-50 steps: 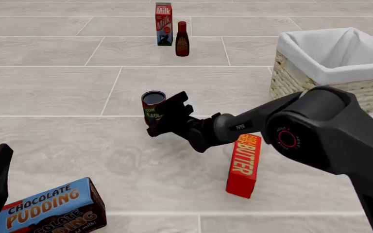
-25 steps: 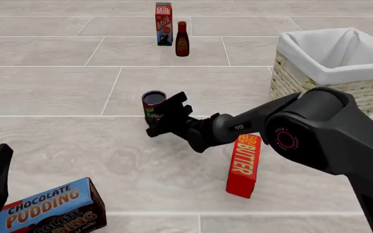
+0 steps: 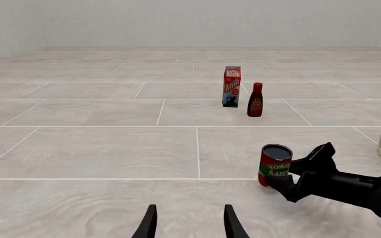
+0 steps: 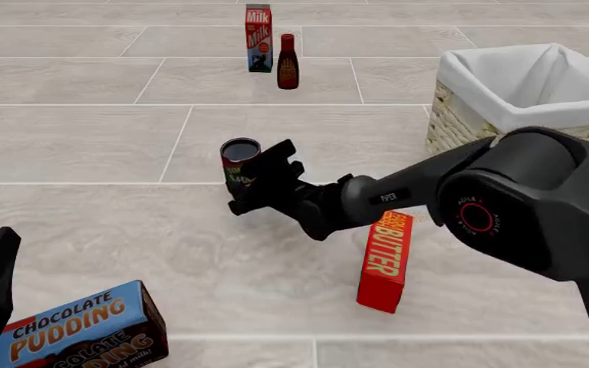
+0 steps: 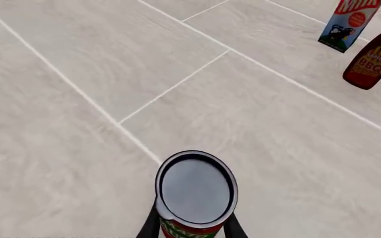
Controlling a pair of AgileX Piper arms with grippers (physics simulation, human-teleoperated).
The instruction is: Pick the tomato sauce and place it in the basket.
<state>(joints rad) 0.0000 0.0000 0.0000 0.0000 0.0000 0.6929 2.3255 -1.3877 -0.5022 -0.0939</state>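
We've got the right gripper [image 4: 257,181] clamped on the tomato sauce [image 4: 238,162], a finger [image 5: 149,225] either side of the can, mid-counter [image 4: 90,146]. The can sits upright, dark top showing; we can't tell if its base touches the counter. The basket [image 4: 524,100] is well apart, off to the right. Down at our near left corner the left gripper [image 3: 189,225] hangs with its fingers parted and nothing between them, beside the chocolate pudding box [image 4: 74,330]. Butter box [image 4: 385,261] stands near the right arm; milk carton [image 4: 258,37] and BBQ bottle [image 4: 287,61] at the back.
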